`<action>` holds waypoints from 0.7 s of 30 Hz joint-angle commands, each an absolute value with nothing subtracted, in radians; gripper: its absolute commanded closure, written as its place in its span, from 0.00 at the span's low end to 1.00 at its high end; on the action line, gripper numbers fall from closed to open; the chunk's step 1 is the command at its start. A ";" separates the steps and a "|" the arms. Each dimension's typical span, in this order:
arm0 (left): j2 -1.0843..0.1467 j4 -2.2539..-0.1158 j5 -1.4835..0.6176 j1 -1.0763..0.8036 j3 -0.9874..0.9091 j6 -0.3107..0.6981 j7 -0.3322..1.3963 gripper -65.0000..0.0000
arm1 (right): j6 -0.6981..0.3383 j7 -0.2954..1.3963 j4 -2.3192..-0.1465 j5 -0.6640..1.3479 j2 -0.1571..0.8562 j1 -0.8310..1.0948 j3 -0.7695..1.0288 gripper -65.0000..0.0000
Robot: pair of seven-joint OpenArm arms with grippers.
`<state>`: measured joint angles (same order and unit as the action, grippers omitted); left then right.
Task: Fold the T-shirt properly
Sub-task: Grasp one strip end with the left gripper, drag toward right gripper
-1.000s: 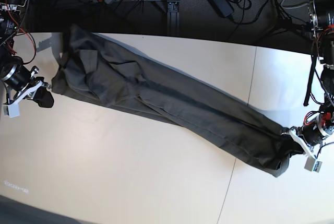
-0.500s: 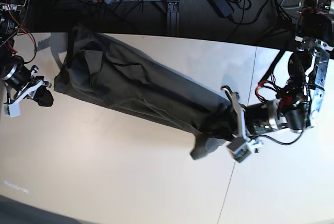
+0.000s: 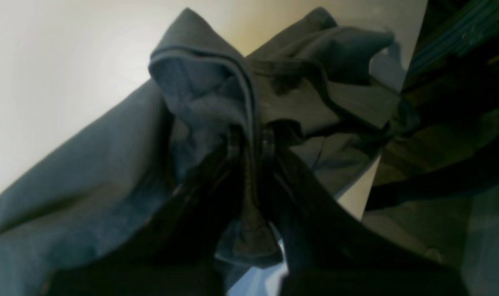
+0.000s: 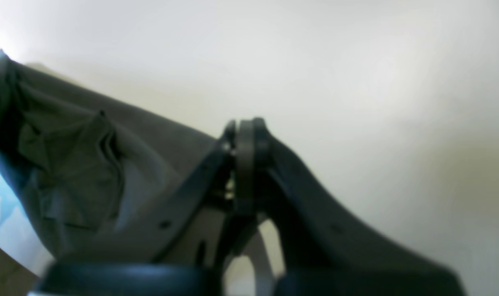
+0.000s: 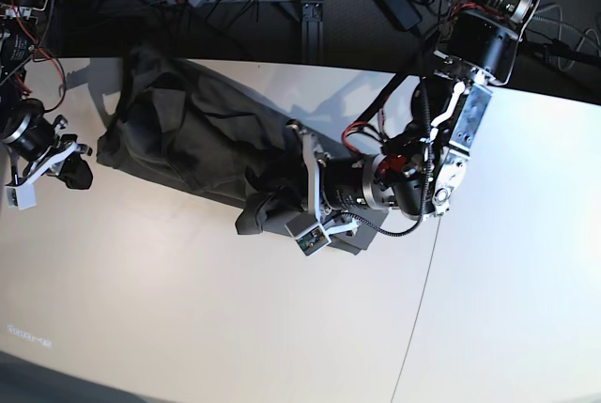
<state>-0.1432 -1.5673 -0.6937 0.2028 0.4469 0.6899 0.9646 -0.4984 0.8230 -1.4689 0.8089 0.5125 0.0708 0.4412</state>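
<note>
Gripping T-shirt [image 5: 178, 145], no legible print

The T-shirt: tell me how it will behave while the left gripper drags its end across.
The T-shirt is probably floppy: it bunches and sags around the left gripper, whose jaws are closed on a fold. It will likely drag rather than slide cleanly, since creases pile up on the table. It seems light: the left gripper holds its edge by a pinch.

left gripper [image 5: 286, 198]: clamped on T-shirt [image 5: 178, 140] hem, arm stretched mid-counter | right gripper [image 5: 70, 168]: shut and empty, clear of T-shirt
</note>
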 commanded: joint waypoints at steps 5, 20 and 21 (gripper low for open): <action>-0.133 -1.575 -0.718 0.226 0.445 0.698 0.940 0.55 | -0.554 0.801 -1.486 0.823 0.534 0.058 0.451 1.00; -0.136 -1.599 -0.786 0.232 0.355 0.698 0.962 0.42 | -0.577 0.956 -1.507 1.073 0.534 0.091 0.461 0.33; -0.138 -1.599 -0.795 0.232 0.331 0.698 0.978 0.42 | -0.585 0.967 -1.518 1.093 0.534 0.106 0.461 0.33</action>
<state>-0.1360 -1.5799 -0.7731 0.2085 0.3332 0.6895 1.0000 -0.5026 0.9756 -1.4998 1.0710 0.5140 0.1120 0.4507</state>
